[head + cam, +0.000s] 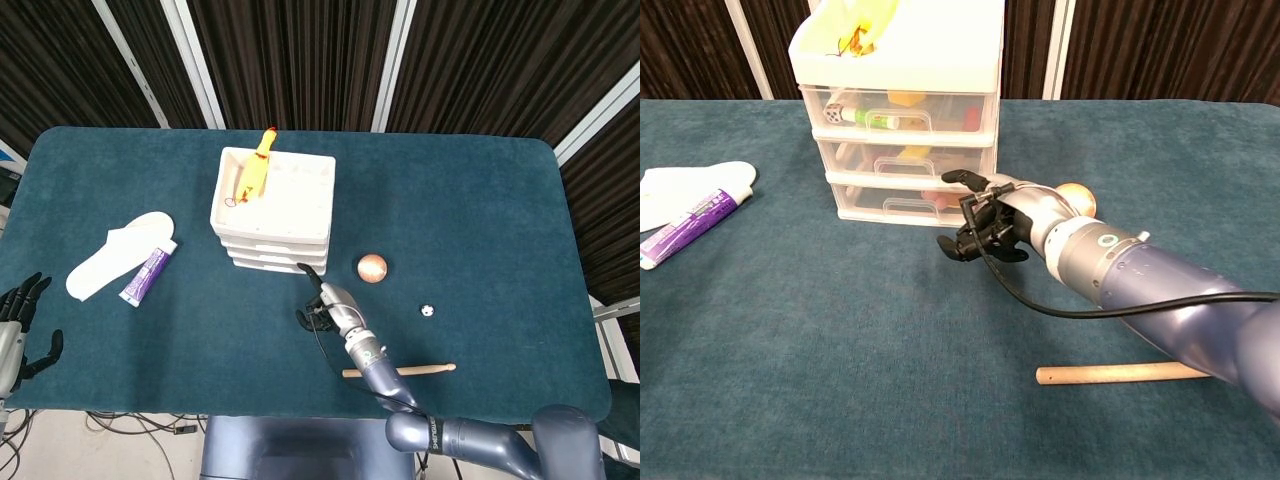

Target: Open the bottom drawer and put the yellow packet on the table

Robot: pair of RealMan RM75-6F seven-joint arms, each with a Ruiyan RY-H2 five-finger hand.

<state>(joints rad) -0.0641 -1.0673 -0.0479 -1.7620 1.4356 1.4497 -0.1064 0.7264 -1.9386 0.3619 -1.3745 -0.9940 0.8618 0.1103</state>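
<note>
White three-drawer unit (pixel 897 120), translucent fronts, bottom drawer (pixel 908 204) closed. Right hand (pixel 985 222) beside it, fingers curled, empty; left hand (pixel 18 318) spread, empty.

drawer unit (pixel 272 222) 1 | ball (pixel 372 266) 2 | drumstick (pixel 425 369) 1 | tube (pixel 148 276) 1 | insole (pixel 105 258) 1

Right hand (pixel 985 225): fingers curled, empty, just before the bottom drawer (pixel 902 206)
Drawer: closed
Drumstick (pixel 1120 374): lying on the table (pixel 840 350)
Toothpaste tube (pixel 692 228): far left
</note>
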